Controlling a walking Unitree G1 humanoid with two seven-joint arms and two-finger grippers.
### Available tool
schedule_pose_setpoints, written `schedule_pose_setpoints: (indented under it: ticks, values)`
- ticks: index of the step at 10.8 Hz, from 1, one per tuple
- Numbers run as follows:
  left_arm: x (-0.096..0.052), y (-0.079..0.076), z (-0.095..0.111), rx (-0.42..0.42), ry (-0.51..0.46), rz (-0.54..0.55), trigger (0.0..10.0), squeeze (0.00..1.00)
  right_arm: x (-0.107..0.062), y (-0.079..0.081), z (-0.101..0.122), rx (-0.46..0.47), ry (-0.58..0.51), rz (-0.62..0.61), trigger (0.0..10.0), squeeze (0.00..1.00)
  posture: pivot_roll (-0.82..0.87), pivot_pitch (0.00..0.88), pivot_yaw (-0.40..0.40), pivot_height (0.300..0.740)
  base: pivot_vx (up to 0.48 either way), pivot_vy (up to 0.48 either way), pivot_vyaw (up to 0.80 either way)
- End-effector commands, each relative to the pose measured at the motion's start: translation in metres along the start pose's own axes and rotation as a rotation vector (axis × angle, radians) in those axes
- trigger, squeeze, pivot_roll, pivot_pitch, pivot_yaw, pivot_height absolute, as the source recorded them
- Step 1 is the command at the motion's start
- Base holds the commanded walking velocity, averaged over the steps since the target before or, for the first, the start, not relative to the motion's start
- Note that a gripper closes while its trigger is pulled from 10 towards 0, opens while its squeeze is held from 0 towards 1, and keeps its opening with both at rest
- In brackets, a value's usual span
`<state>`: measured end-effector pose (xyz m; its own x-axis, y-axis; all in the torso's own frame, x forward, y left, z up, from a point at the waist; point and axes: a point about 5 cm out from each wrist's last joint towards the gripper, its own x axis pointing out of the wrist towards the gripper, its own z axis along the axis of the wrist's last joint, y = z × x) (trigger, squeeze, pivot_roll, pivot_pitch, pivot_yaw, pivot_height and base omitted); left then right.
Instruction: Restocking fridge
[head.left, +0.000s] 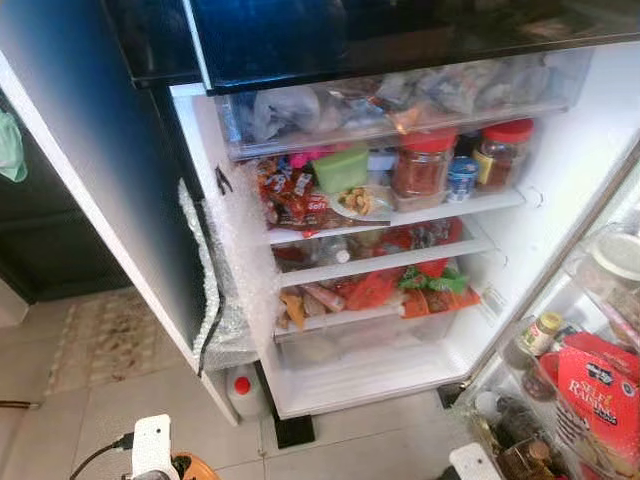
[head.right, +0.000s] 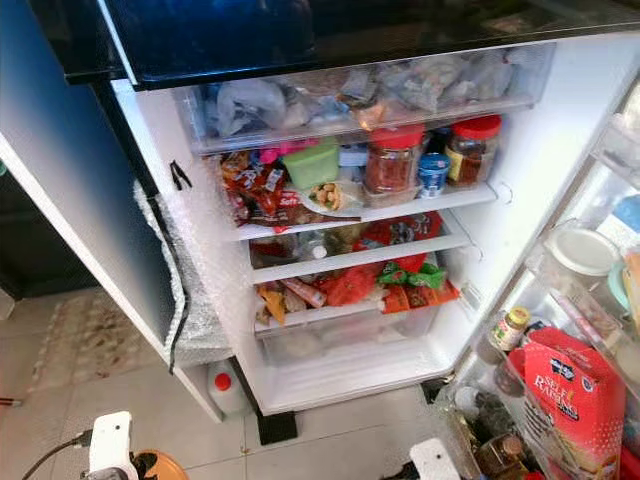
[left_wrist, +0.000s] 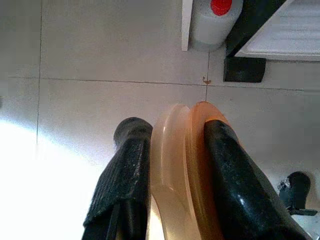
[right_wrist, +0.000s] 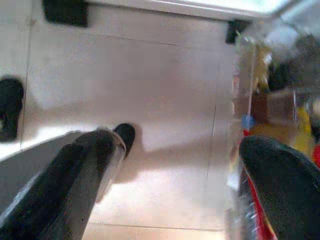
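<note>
The fridge (head.left: 400, 250) interior glows bright at frame centre while its door top stays dark and glossy. Head views look soft and slightly hazy. A blown-out glare patch whitens the floor (left_wrist: 30, 165) at lower left in the left wrist view; the right wrist view's right edge is blurred

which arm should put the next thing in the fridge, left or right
Left, most likely. The left gripper is shut on a round, clear tub with an orange lid, low above the floor tiles before the open fridge. The right gripper is open and holds nothing, beside the door shelves.
</note>
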<state>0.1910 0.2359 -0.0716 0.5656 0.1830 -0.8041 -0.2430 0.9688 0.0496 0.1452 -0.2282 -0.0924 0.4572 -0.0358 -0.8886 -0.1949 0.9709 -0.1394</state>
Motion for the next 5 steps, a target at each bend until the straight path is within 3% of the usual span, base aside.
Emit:
schedule_pose_setpoints:
  ticks: [1, 3, 5]
  values:
    - [-0.001, 0.004, -0.003, 0.017, 0.016, 0.008, 10.0, 0.00, 0.001, 0.003, 0.002, 0.086, -0.004, -0.005, 10.0, 0.00, -0.10, 0.000, 0.057, 0.740, 0.000, 0.000, 0.00]
    - [0.000, 0.005, -0.002, 0.027, 0.017, 0.016, 10.0, 0.00, 0.002, 0.007, 0.003, 0.242, -0.004, -0.041, 10.0, 0.00, -0.09, 0.000, 0.056, 0.740, 0.000, -0.120, 0.00]
    - [0.000, 0.004, -0.002, 0.025, 0.017, 0.016, 10.0, 0.00, 0.003, 0.016, 0.000, 0.229, 0.019, -0.019, 10.0, 0.00, -0.08, 0.000, 0.055, 0.740, 0.000, -0.272, 0.00]
